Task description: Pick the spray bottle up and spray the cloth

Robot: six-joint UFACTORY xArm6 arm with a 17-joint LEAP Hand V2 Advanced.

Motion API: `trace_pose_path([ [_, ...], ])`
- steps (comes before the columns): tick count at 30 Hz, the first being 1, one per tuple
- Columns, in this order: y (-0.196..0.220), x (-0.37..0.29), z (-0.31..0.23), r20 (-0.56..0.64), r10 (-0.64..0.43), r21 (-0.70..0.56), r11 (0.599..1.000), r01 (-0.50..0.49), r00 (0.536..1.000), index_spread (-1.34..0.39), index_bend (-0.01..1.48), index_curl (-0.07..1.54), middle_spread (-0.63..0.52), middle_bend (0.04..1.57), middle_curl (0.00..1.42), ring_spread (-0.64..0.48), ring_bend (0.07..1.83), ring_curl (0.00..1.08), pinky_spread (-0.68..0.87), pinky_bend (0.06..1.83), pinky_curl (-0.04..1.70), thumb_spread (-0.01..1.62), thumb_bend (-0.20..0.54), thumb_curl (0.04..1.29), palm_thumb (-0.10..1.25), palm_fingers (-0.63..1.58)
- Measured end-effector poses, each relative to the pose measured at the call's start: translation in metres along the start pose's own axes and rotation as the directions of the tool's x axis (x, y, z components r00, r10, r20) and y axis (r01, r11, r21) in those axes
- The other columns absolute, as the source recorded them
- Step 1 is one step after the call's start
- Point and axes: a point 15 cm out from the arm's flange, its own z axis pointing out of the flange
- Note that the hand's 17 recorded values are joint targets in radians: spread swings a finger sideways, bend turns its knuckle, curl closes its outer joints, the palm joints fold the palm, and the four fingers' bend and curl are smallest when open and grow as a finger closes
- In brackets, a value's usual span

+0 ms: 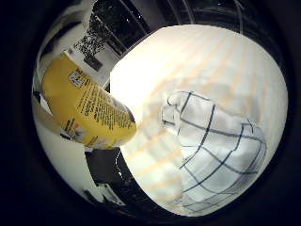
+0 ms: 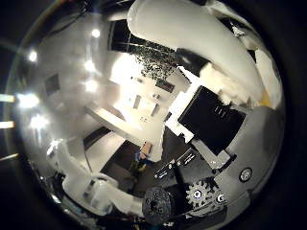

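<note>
Two things fill the little finger side palm view: a yellow spray bottle [image 1: 87, 106] at the left of the frame, very close to the palm, and a white cloth [image 1: 216, 150] with a dark grid pattern at the lower right, lying crumpled on a pale table [image 1: 207, 61]. Bottle and cloth sit apart — a strip of bare tabletop shows between them. In the thumb side palm view the hand [image 2: 211, 120] crowds the right of the frame, with white and black parts and a small gear showing; whether its fingers curl round the bottle cannot be told.
</note>
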Motion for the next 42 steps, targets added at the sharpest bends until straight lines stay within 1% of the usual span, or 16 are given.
trace_pose_path([
  [6,0.011,0.015,0.008,-0.015,-0.006,-0.009,1.0,0.006,1.0,-0.19,1.19,0.73,-0.09,1.39,0.64,-0.18,1.46,0.67,-0.13,1.0,1.46,0.9,-0.014,0.84,1.05,1.17],
  [17,0.018,0.033,0.007,-0.031,0.005,-0.009,1.0,-0.006,1.0,-0.18,1.19,0.73,-0.09,1.39,0.64,-0.18,1.46,0.66,-0.13,1.0,1.46,0.88,-0.015,0.84,1.04,1.17],
  [22,0.018,0.036,0.004,-0.032,0.01,-0.005,1.0,-0.011,0.999,-0.18,1.19,0.73,-0.09,1.39,0.63,-0.18,1.44,0.66,-0.14,1.0,1.43,0.9,-0.019,0.83,1.01,1.17],
  [23,0.017,0.037,0.003,-0.033,0.01,-0.003,1.0,-0.01,0.999,-0.18,1.17,0.72,-0.08,1.37,0.63,-0.17,1.43,0.65,-0.15,0.99,1.4,0.89,-0.034,0.82,0.98,1.17],
  [24,0.018,0.037,0.003,-0.032,0.011,-0.004,1.0,-0.011,0.999,-0.18,1.14,0.71,-0.08,1.36,0.62,-0.17,1.43,0.64,-0.15,0.98,1.37,0.87,-0.036,0.81,0.95,1.17],
  [27,0.018,0.037,0.003,-0.032,0.009,-0.005,1.0,-0.009,0.999,-0.2,0.96,0.68,-0.08,1.28,0.59,-0.15,1.4,0.6,-0.2,0.95,1.23,0.81,-0.046,0.78,0.87,1.14],
  [28,0.019,0.037,0.004,-0.032,0.01,-0.009,1.0,-0.01,0.999,-0.21,0.92,0.68,-0.08,1.26,0.59,-0.15,1.39,0.59,-0.21,0.94,1.19,0.8,-0.039,0.77,0.86,1.14],
  [31,0.021,0.036,0.004,-0.03,0.007,-0.018,1.0,-0.007,1.0,-0.25,0.66,0.64,-0.08,1.16,0.56,-0.15,1.31,0.54,-0.3,0.93,1.04,0.78,-0.036,0.73,0.81,1.08],
  [33,0.022,0.036,0.004,-0.029,0.008,-0.022,1.0,-0.009,1.0,-0.28,0.48,0.62,-0.09,1.05,0.53,-0.15,1.29,0.52,-0.37,0.98,0.97,0.78,-0.03,0.71,0.81,0.98],
  [35,0.023,0.036,0.005,-0.031,0.008,-0.028,1.0,-0.009,0.999,-0.32,0.25,0.58,-0.1,0.92,0.51,-0.15,1.24,0.5,-0.43,1.05,0.89,0.83,-0.027,0.68,0.82,0.86],
  [36,0.024,0.037,0.005,-0.034,0.005,-0.035,0.999,-0.006,0.999,-0.34,0.2,0.56,-0.11,0.87,0.49,-0.15,1.21,0.49,-0.44,1.06,0.87,0.85,-0.025,0.67,0.81,0.79],
  [37,0.025,0.037,0.005,-0.037,0.001,-0.042,0.999,-0.002,0.999,-0.36,0.17,0.56,-0.11,0.82,0.49,-0.16,1.19,0.48,-0.45,1.07,0.85,0.88,-0.024,0.66,0.81,0.73],
  [39,0.029,0.038,0.006,-0.043,-0.004,-0.059,0.998,0.001,0.999,-0.39,0.2,0.55,-0.1,0.72,0.46,-0.16,1.11,0.46,-0.4,1.02,0.83,0.94,-0.025,0.63,0.8,0.51],
  [40,0.031,0.037,0.007,-0.043,-0.003,-0.067,0.998,0.0,0.999,-0.41,0.22,0.55,-0.1,0.71,0.46,-0.16,1.09,0.46,-0.38,0.99,0.83,0.97,-0.023,0.62,0.8,0.48],
  [41,0.032,0.037,0.007,-0.043,-0.002,-0.073,0.997,-0.001,0.999,-0.42,0.25,0.55,-0.08,0.67,0.44,-0.16,1.05,0.44,-0.32,0.93,0.82,0.99,-0.025,0.6,0.79,0.4],
  [42,0.033,0.036,0.008,-0.042,-0.001,-0.076,0.997,-0.002,0.999,-0.43,0.27,0.54,-0.07,0.65,0.43,-0.15,1.02,0.42,-0.26,0.88,0.8,1.01,-0.023,0.59,0.78,0.37],
])
